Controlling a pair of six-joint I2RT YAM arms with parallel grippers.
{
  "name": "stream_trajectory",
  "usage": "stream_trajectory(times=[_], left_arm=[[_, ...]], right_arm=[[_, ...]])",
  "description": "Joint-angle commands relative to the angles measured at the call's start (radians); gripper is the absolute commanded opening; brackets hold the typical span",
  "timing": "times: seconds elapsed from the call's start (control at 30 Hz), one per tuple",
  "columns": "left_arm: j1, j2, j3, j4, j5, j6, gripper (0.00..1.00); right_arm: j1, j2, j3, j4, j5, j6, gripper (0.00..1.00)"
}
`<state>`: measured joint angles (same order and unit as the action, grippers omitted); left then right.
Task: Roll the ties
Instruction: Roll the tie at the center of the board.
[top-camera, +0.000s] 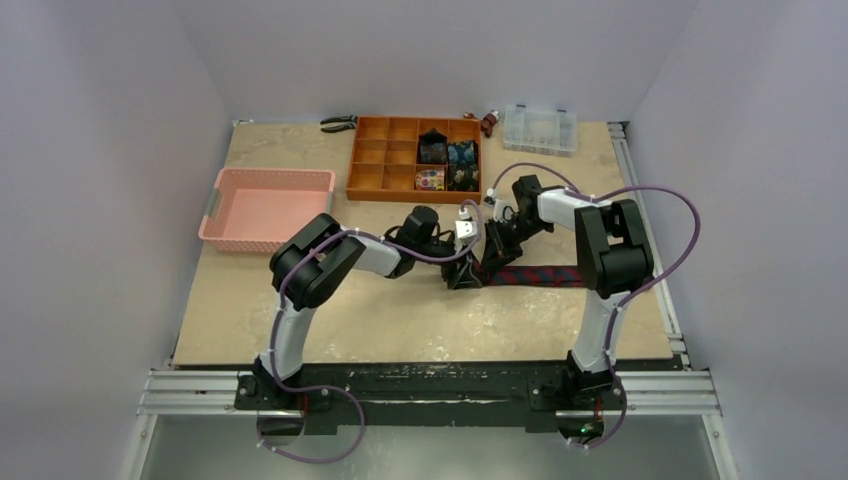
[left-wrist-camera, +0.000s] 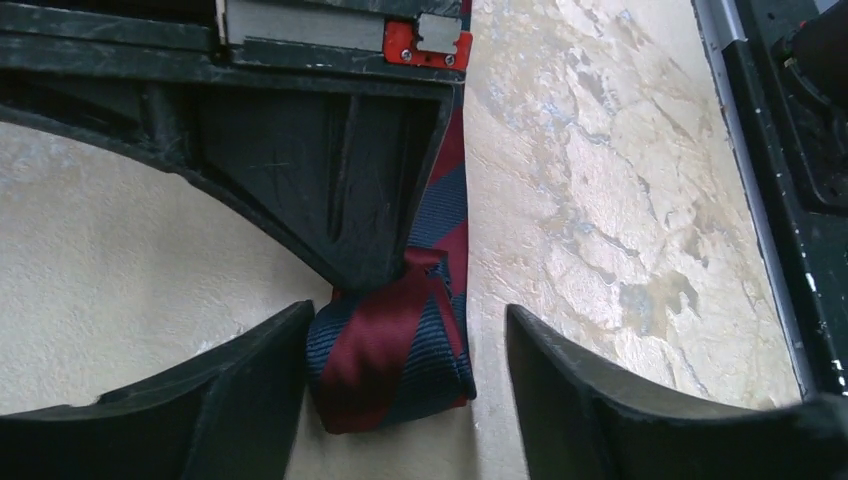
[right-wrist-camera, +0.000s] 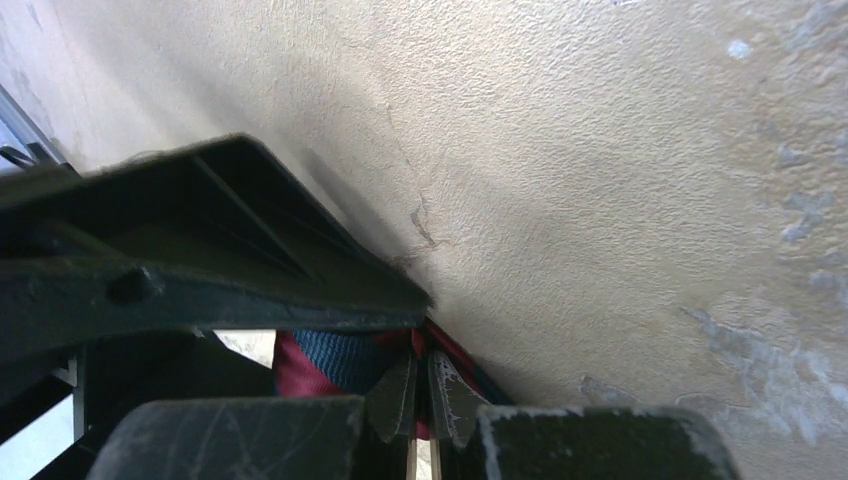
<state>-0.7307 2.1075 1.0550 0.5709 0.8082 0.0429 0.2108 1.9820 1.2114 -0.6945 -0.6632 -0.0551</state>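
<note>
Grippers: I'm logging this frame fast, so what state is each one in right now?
Left gripper: open, straddling the folded-over end of the navy-and-red striped fabric tie, not gripping it.
Right gripper: shut on that tie.

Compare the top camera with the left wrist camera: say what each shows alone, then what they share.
Top only: pink basket, orange tray holding rolled ties, both arms whole. Left wrist only: the striped tie's rolled end between the open left gripper's fingers. Both: the table, that tie, the right gripper shut on it.
</note>
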Motion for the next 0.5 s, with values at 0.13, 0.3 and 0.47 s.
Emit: stream_trajectory(times=[0.13, 0.3, 0.47], left_arm=[[-0.022, 0.002, -0.036, -0.151, -0.124, 0.035, 0.22], [-0.028, -0.061, -0.157, -0.163, -0.178, 0.255, 0.08], [-0.05, -0.109, -0.2, -0.242, -0.258, 0.553, 0.06]], right_arm=[[0.019, 0.0, 0.011, 0.034, 0.135, -0.079, 0.01], [-0.025, -0.028, 0.102, -0.13, -0.025, -0.119, 0.31], [-0.074, -0.046, 0.108, -0.279, -0.214, -0.169, 0.47]])
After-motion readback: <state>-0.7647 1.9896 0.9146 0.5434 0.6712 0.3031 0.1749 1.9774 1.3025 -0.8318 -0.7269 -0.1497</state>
